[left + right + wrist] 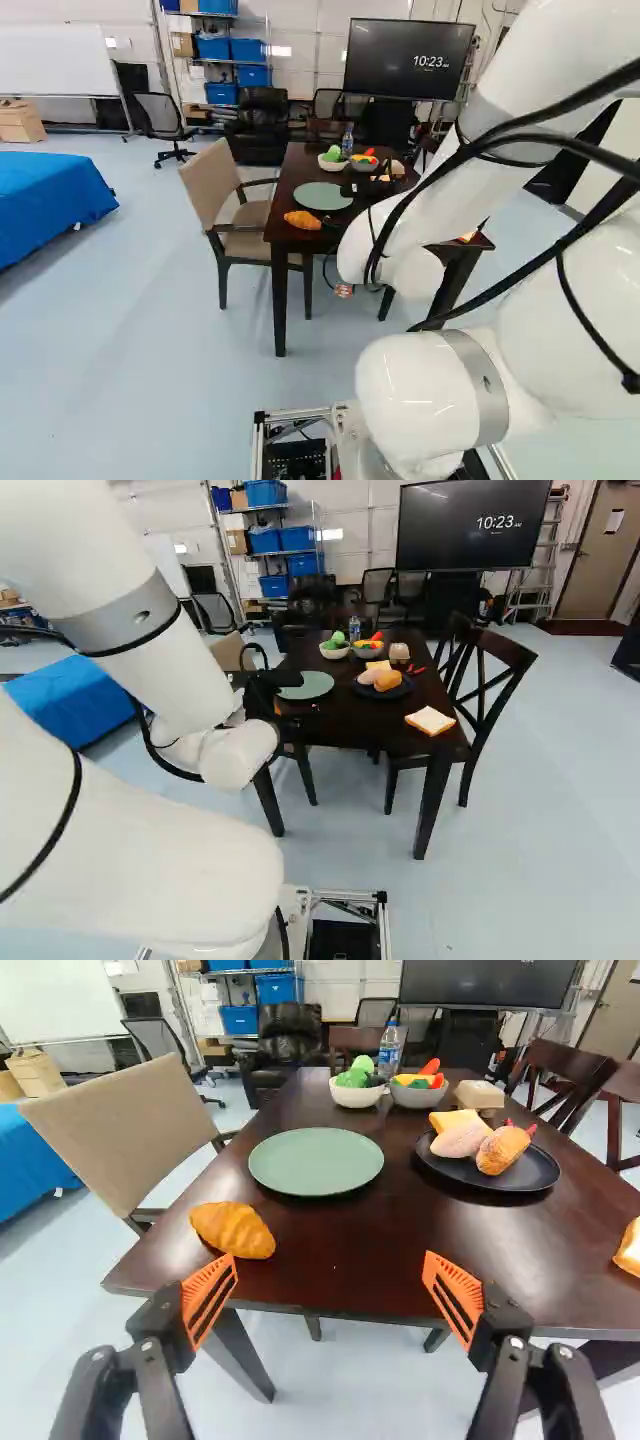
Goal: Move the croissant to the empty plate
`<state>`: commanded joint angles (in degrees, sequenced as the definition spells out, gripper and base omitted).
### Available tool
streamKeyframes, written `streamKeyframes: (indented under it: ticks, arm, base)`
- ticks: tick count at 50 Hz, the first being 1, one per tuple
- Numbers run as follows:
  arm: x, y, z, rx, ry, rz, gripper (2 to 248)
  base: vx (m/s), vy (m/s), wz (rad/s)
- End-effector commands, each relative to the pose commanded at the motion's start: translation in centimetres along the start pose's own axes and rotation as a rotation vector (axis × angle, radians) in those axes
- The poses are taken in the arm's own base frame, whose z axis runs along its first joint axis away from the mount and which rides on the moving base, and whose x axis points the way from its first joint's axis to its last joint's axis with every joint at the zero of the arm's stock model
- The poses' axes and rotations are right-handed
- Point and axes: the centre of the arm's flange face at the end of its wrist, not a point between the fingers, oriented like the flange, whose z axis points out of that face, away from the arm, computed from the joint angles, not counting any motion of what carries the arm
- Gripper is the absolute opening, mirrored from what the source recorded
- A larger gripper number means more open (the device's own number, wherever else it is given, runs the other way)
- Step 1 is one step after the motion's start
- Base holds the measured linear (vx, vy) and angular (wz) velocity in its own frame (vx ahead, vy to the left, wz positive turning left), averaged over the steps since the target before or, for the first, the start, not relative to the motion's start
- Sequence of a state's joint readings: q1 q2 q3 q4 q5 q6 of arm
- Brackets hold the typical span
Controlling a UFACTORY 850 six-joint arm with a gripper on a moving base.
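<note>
Seeing croissant (233, 1230) in wrist view; right base: hidden.

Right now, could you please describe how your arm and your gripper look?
My arm is glossy white and rounded, with grey bands and black cables along it. My gripper is black, with two fingers and slotted orange pads.

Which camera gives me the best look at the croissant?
The wrist view: the croissant shows large and whole. The left base view shows it small on the table; in the right base view I can't make it out.
</note>
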<state>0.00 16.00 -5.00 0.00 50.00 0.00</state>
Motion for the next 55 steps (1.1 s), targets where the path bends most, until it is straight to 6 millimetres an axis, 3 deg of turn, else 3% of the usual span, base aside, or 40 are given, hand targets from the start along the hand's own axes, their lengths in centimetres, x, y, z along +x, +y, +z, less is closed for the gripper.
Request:
streamKeyframes:
  ticks: [23,55]
  arm:
    - [0.7,0.0,0.3,0.000,0.013,0.000,247]
    - [4.6,-0.6,3.9,0.016,-0.023,-0.006,247]
  base:
    - [0.000,0.000,0.000]
    - [0.000,0.000,0.000]
